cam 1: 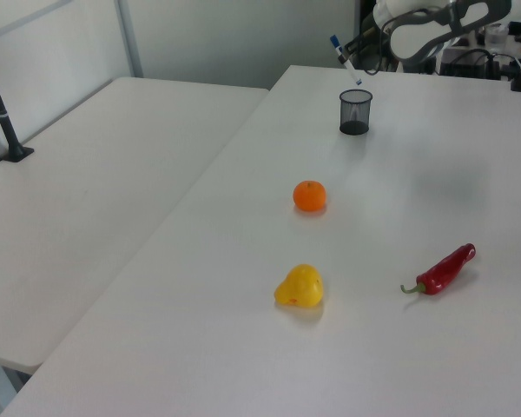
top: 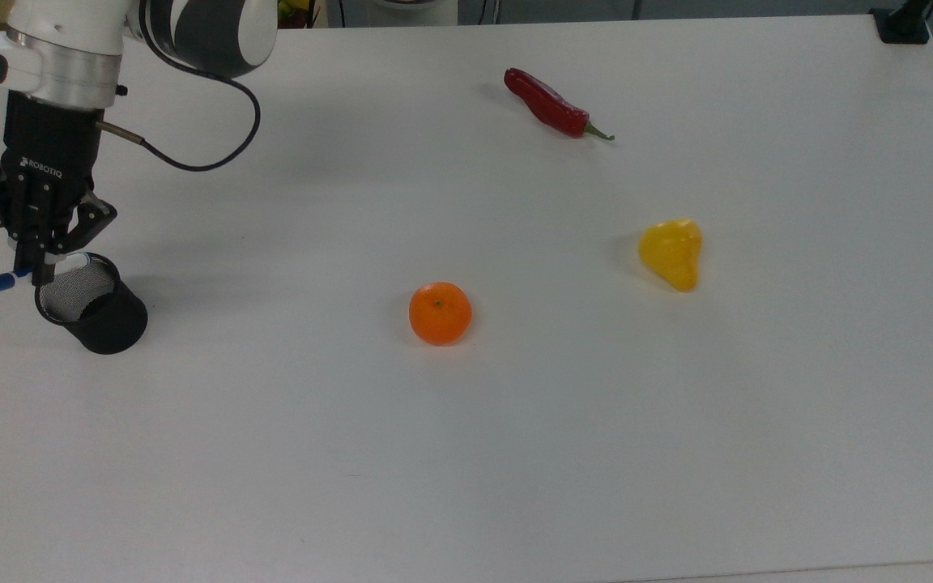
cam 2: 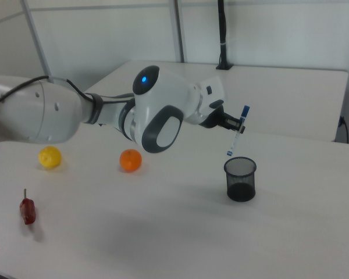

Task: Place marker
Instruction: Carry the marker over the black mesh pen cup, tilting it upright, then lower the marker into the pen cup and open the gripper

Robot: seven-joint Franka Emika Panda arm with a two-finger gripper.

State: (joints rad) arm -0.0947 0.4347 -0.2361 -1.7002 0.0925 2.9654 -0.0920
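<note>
Gripper (top: 39, 271) clamped on the marker (cam 2: 237, 131), holding it in the air right above the black wire-mesh cup (cam 2: 240, 179). Marker's long axis is steeply tilted, near upright: blue cap end up, other end pointing down at the cup mouth, not inside. In the top view the cap sticks out past the cup rim to the top view's left. Marker: slim, white barrel. Cup: cylindrical, see-through mesh, standing on the smooth white table (top: 515, 421).

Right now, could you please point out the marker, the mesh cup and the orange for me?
marker (cam 2: 237, 133): right view, on the white barrel.
mesh cup (top: 114, 322): top view, on the outer wall.
orange (top: 440, 312): top view, on the middle of the fruit.
</note>
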